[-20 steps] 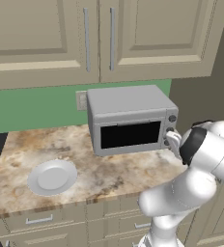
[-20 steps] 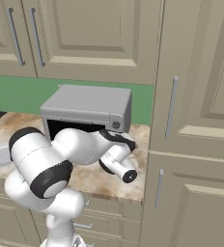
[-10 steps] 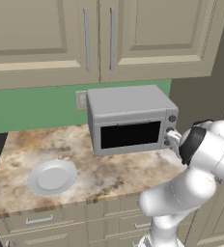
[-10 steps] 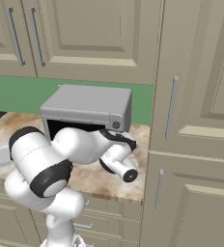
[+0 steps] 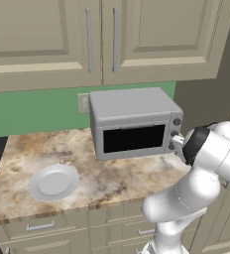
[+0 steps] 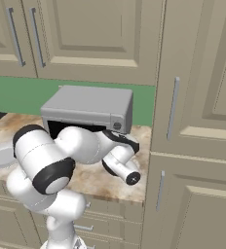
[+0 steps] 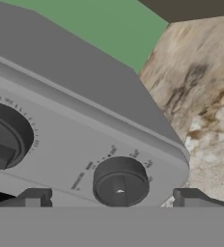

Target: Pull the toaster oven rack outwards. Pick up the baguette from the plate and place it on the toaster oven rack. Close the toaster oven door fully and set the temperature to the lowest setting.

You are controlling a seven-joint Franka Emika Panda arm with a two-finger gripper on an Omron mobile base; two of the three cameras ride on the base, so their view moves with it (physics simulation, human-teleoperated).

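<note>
The light-grey toaster oven (image 5: 132,106) stands on the counter against the green wall. The toaster oven door (image 5: 134,139) with its black glass is shut against the front. My gripper (image 5: 175,144) is at the knob column on the oven's right front. In the hand view my gripper (image 7: 113,198) is open, and its fingertips (image 7: 34,198) stand on either side of a dark round knob (image 7: 119,182) without touching it. A second knob (image 7: 5,137) sits further along the panel. The white plate (image 5: 53,181) lies bare at the counter's left. The rack is hidden behind the door, and the baguette is out of view.
The marbled countertop (image 5: 127,178) runs from the plate to a tall cabinet (image 6: 197,121) right of the oven. Upper cabinets (image 5: 102,39) hang above the oven. A wall outlet (image 5: 83,103) sits behind the oven's left corner. Drawers (image 5: 40,226) lie below the counter edge.
</note>
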